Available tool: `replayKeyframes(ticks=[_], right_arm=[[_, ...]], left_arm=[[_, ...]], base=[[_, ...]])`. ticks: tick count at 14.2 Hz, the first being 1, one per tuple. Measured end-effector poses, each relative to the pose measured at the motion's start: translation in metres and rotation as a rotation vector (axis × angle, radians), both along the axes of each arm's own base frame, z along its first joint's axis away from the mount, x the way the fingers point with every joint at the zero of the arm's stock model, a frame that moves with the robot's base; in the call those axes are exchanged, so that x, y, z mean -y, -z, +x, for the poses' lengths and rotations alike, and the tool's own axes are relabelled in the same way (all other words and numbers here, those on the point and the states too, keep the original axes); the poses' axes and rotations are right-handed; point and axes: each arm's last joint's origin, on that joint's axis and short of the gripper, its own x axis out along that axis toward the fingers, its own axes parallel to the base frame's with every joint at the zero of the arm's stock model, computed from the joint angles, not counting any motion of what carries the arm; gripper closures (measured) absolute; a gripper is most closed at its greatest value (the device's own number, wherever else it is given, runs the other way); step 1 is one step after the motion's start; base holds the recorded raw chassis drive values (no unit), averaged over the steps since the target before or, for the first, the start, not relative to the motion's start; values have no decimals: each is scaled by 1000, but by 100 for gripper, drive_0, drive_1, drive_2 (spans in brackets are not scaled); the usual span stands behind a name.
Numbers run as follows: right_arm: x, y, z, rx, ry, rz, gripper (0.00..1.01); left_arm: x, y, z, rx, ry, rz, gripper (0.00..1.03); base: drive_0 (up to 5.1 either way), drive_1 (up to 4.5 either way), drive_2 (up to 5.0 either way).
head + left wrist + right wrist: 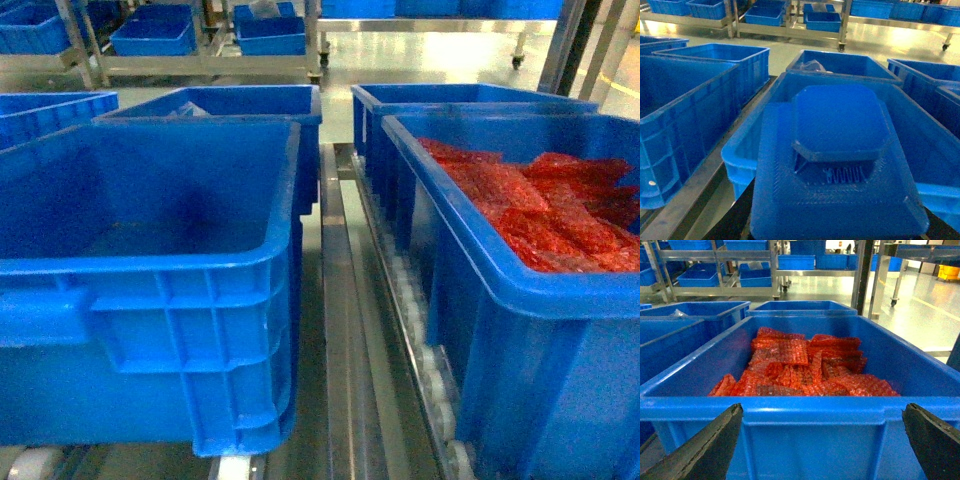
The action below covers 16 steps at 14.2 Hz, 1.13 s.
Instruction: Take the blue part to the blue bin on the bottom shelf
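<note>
The blue part, a dark-blue blocky piece with an octagonal top, fills the lower half of the left wrist view. My left gripper is shut on it, with only dark bits of the fingers showing beneath it. The part hangs at the near rim of the empty blue bin, which is the front left crate in the head view. The bin rests on the bottom shelf's pale rollers. My right gripper is open, facing the near wall of the crate of red mesh bags. Neither gripper appears in the head view.
The crate of red mesh bags stands right of the bin, across a steel rail. More blue crates sit behind both, and another at the left. Further racks with crates line the back.
</note>
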Motion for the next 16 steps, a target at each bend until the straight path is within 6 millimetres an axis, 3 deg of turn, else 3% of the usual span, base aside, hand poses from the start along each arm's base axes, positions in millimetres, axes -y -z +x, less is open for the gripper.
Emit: replayKeyframes(ticks=[7,16], right_arm=[[0,0,0,2,0,0,3],[0,0,0,1,0,0,3]], left_arm=[[0,0,0,0,0,0,60],[0,0,0,-2,0,1,60]], base=[[7,415,-401],[0,0,0]])
